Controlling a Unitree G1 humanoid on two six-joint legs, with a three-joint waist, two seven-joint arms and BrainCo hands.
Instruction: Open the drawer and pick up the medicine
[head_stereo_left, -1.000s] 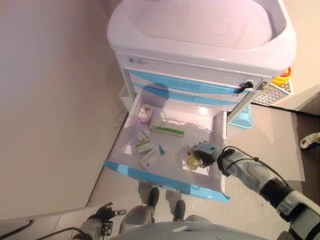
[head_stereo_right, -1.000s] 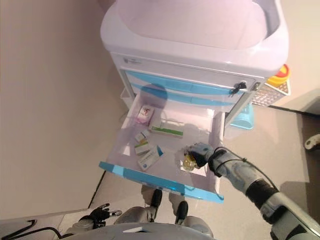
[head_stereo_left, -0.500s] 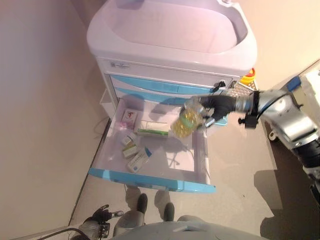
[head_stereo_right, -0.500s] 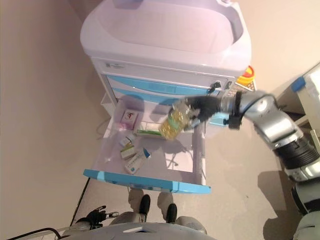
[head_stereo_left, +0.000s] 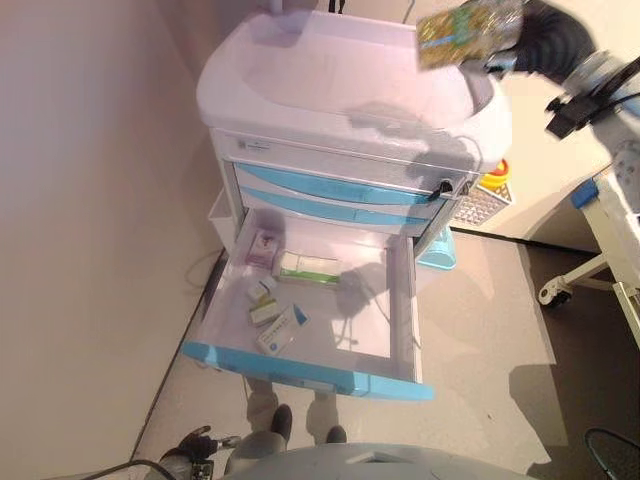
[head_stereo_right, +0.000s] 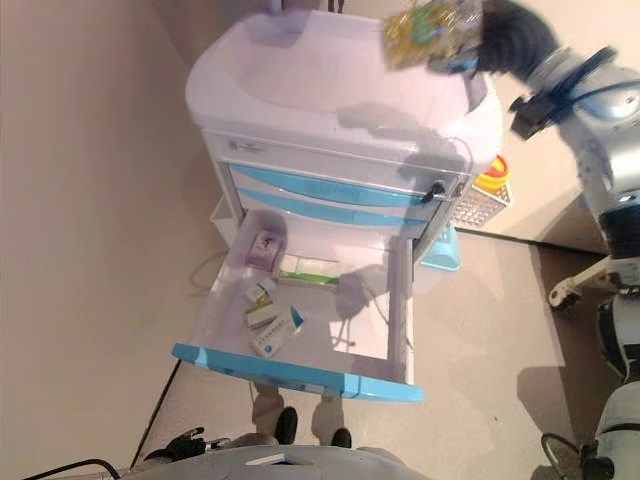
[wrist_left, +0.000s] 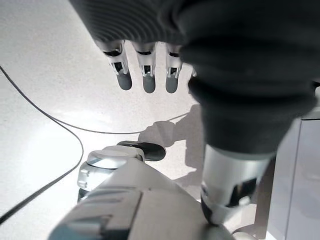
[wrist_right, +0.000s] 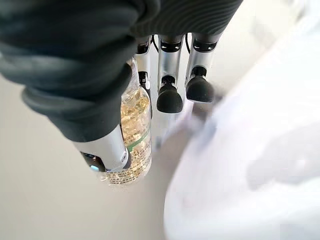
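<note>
Your right hand (head_stereo_left: 548, 42) is raised high above the far right corner of the white and pale blue plastic medical cart (head_stereo_left: 300, 150), its thumb and fingers clamped around a clear plastic bottle of yellow capsules (head_stereo_left: 466, 27). That bottle is the medicine the task asks for. The right wrist view shows the thumb pressing the bottle (wrist_right: 134, 135) against one finger while the other dark-tipped fingers (wrist_right: 169, 97) stand free beside it, so the grip looks like a pinch along the bottle's side, which may be why it lies tilted rather than upright. Holding it this far above the cart keeps it well clear of the recessed white tray top (head_stereo_left: 350, 85) and of the drawer. Below, the long white drawer with a pale blue front (head_stereo_left: 395, 310) is pulled fully out from under two shut blue drawer fronts (head_stereo_left: 330, 190). Several small boxes lie on its floor, towards your left: a pink and white carton (head_stereo_left: 264, 247) at the back, a long green and white box (head_stereo_left: 308, 266) just beside it, and three small cartons (head_stereo_left: 272, 318) nearer the front. The right half of the drawer floor is bare. Your left hand (wrist_left: 145, 75) hangs low over the pale floor, fingers relaxed and apart, holding nothing.
</note>
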